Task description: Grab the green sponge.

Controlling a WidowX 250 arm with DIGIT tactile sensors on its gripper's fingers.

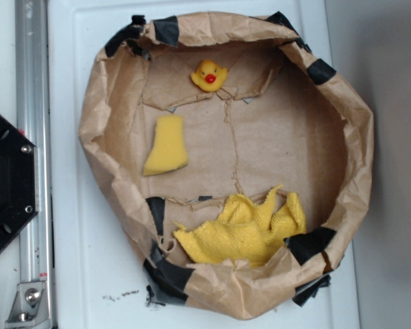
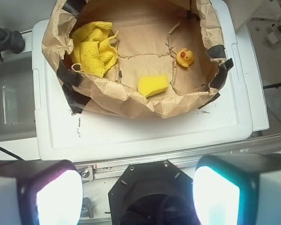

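We see a big brown paper bowl (image 1: 356,123) with its crinkly sides rolled down and bits of black tape (image 1: 166,30) on its rim. It sits on a white lid (image 1: 75,274), and we cannot tell what is under the lid.

Inside the bowl lie three yellow things. The sponge (image 1: 167,145) is flat and smooth, with one wide slanted end. From above, it lies on the bowl's floor toward the left side, close to the left wall but not touching it. In the wrist view the sponge (image 2: 153,85) lies just behind the near wall of the bowl.

The duck (image 1: 209,75) has a red beak. It sits up near the top wall, apart from the sponge. The cloth (image 1: 243,233) is fuzzy and bunched up. It lies at the bottom, against the wall, well apart from the sponge.

We see the claw (image 2: 138,194) only in the wrist view. Its two fingers (image 2: 215,194) show at the bottom corners, wide apart, and look bright and blurry. Nothing is between them. The claw is outside the bowl, on the near side, well apart from the sponge.

A black base (image 1: 7,181) and a metal rail (image 1: 33,82) sit beside the lid.
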